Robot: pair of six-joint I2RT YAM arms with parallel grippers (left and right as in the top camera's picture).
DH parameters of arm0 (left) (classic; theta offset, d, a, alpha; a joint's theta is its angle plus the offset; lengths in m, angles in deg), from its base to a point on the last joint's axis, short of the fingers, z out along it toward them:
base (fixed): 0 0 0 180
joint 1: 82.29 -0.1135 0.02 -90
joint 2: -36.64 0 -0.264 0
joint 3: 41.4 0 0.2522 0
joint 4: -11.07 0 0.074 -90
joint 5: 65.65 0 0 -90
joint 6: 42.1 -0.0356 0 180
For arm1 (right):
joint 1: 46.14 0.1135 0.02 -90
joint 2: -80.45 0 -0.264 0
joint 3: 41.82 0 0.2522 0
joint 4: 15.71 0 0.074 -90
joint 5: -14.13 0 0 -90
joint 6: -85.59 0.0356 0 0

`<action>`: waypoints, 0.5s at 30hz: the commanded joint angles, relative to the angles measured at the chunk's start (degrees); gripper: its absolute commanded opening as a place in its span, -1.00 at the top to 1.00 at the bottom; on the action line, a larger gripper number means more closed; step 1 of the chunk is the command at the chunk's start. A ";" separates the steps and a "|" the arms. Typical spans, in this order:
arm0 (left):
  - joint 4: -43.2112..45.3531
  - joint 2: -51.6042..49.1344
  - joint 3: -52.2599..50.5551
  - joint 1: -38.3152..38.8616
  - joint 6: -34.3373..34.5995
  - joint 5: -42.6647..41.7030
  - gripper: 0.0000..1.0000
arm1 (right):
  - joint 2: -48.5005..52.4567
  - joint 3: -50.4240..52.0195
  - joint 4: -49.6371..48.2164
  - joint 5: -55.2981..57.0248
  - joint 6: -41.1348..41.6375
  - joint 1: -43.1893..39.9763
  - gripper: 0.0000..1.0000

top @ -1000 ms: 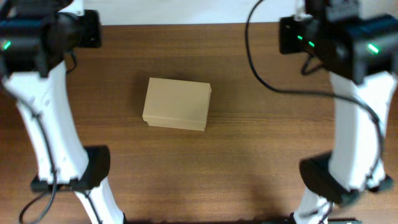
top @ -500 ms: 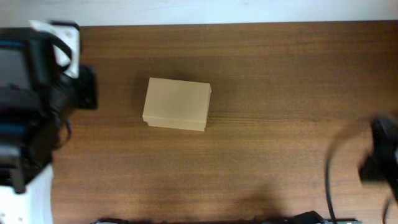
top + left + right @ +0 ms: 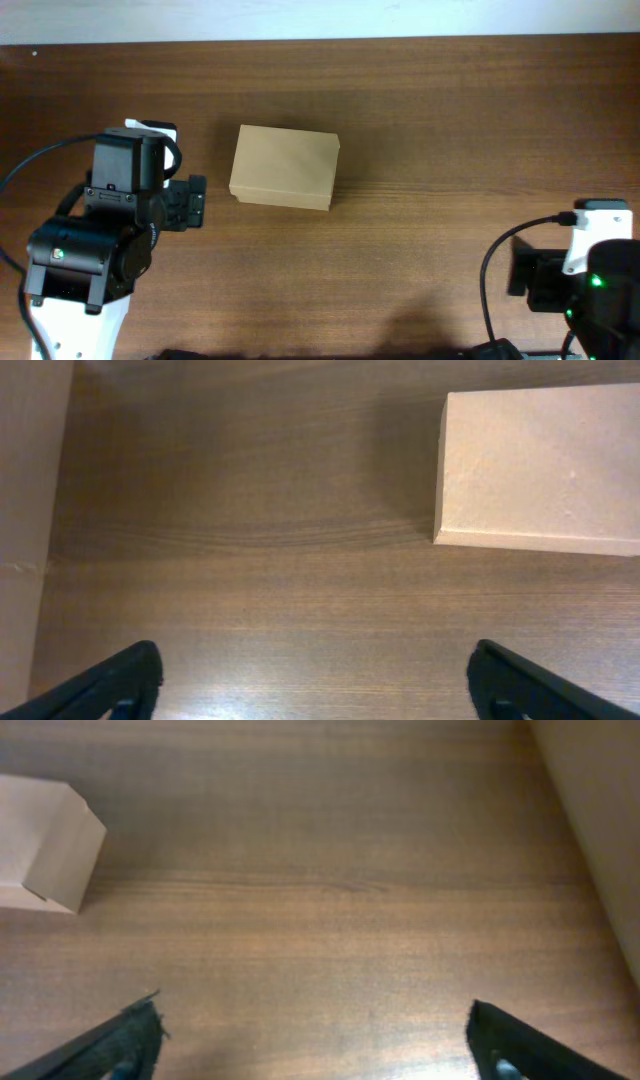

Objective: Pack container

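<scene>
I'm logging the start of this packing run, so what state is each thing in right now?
container: lid shut, flat on the table, nothing touching it.
left gripper: open, empty, short of the container.
right gripper: open, empty, away from the container.

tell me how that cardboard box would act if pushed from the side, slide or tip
The cardboard box lies low and flat with its lid shut, so it would probably slide rather than tip. It looks like thin plain cardboard, so likely light, and its walls may give under a hard squeeze. The wooden table looks smooth, so little drag.
</scene>
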 commanded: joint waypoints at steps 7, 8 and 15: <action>0.11 -0.74 -0.59 0.17 0.37 1.07 -0.99 | -0.44 2.38 -0.20 0.31 0.72 0.28 -0.98; 0.11 -0.74 -0.59 0.17 0.37 1.07 -0.99 | -0.46 2.38 -0.20 0.31 0.72 0.28 -0.98; 0.11 -0.74 -0.59 0.17 0.37 1.07 -0.99 | -0.44 2.38 -0.20 0.31 0.72 0.28 -0.99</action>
